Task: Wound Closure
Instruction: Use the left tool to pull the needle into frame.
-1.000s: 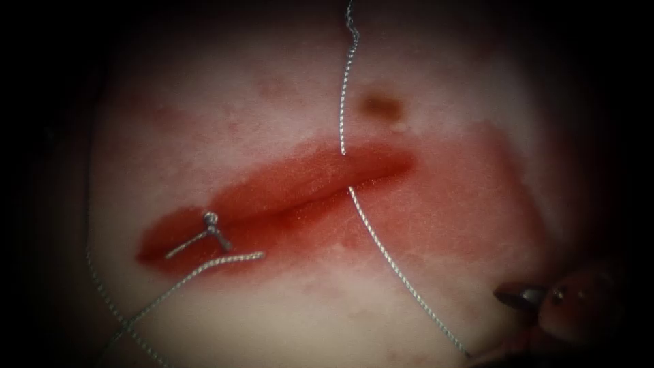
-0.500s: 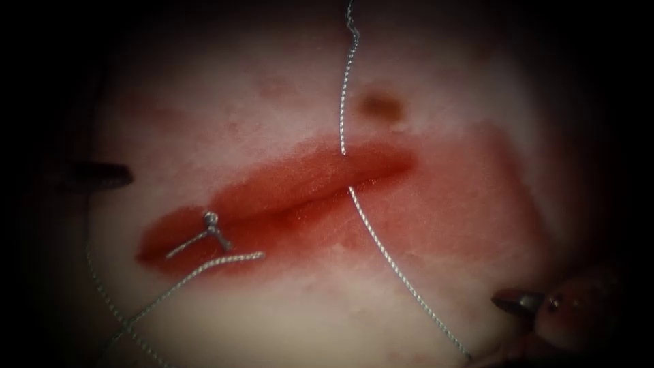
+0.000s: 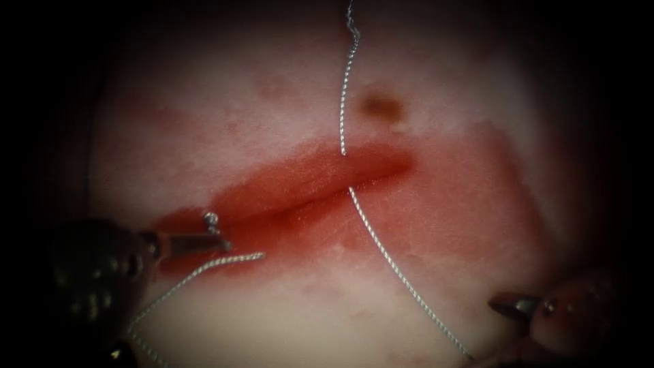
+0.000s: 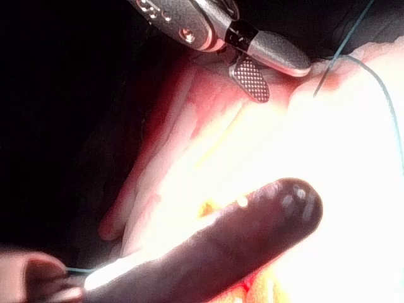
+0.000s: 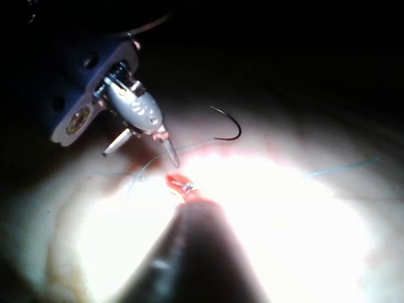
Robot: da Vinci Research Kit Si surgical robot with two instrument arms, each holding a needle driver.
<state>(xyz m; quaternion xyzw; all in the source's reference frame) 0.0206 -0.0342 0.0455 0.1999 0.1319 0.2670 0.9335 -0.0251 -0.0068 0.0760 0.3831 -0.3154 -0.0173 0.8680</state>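
Note:
The tissue (image 3: pixel 259 116) has a red cut (image 3: pixel 300 197) running from lower left to upper right. A tied knot (image 3: pixel 211 219) with short ends sits at the cut's left end. My left tool (image 3: pixel 218 243) reaches in from the lower left and lies just below that knot, holding nothing. Its jaws stand apart in the right wrist view (image 5: pixel 144 156) and in the left wrist view (image 4: pixel 283 82). The thread (image 3: pixel 381 249) drops into the cut nearer its right end and runs out toward my right tool (image 3: pixel 507 303), red-stained (image 5: pixel 180 183). The curved needle (image 5: pixel 228 126) lies loose on the tissue, held by neither tool.
A second strand (image 3: pixel 204 269) trails from below the knot to the lower left. Red fluid (image 3: pixel 463 197) stains the tissue right of the cut. A brown spot (image 3: pixel 381 105) marks the tissue above the cut's right end. A dark rounded shaft (image 4: pixel 252 233) crosses the left wrist view.
My left tool came in from the left edge, then moved down and right to the knot, covering one short end. The right tool crept slightly down and left. The thread has not moved.

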